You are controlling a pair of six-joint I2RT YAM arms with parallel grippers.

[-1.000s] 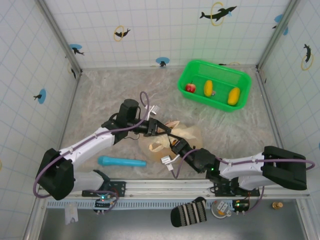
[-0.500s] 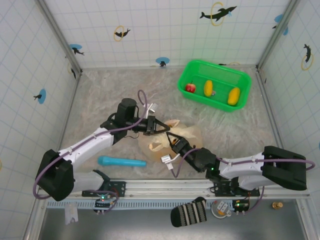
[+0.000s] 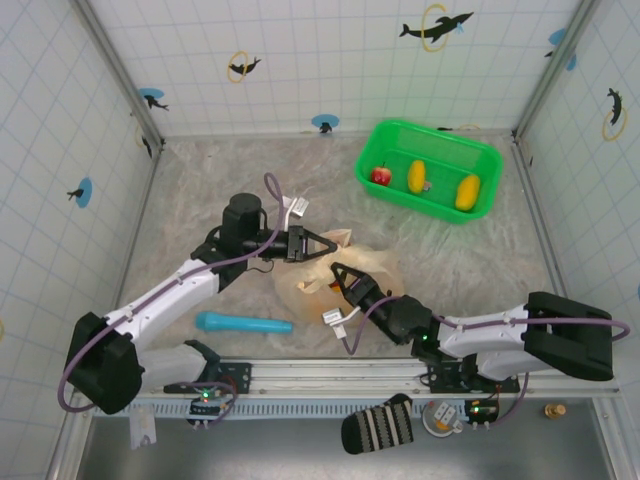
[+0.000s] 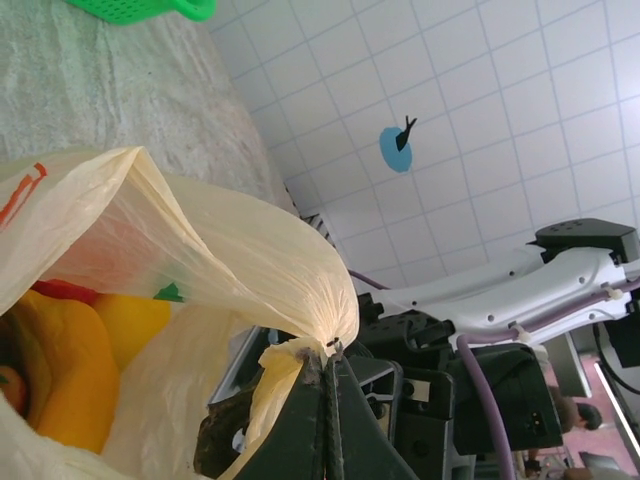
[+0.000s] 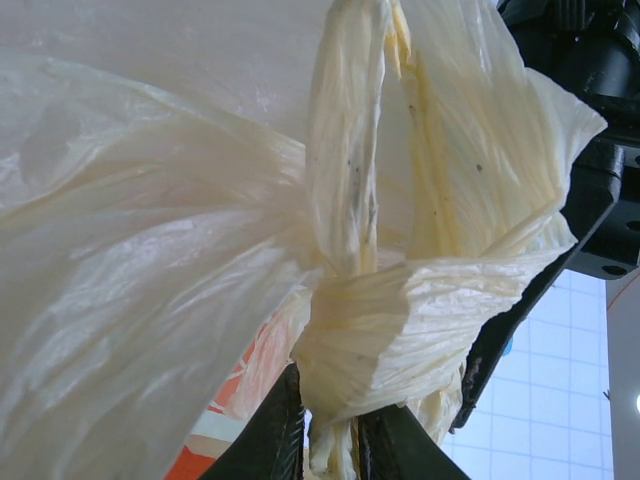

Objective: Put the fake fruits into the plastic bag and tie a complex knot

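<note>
Fake fruits (image 3: 416,176): three in green basket (image 3: 440,134); one plastic bag (image 3: 375,265).

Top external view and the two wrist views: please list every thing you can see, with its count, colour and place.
plastic bag: one, cream-yellow, middle of the table
fake fruits in the bag: count unclear, yellow-orange and red, inside the opening
basket: one, green, far right corner
fake fruits in the basket: three, one red, two yellow-orange
tube: one, blue, lying near left
striped cloth thing: one, black and white, below the near edge
left gripper: black, shut on the bag
right gripper: black, slightly open, the bag between its fingers
</note>
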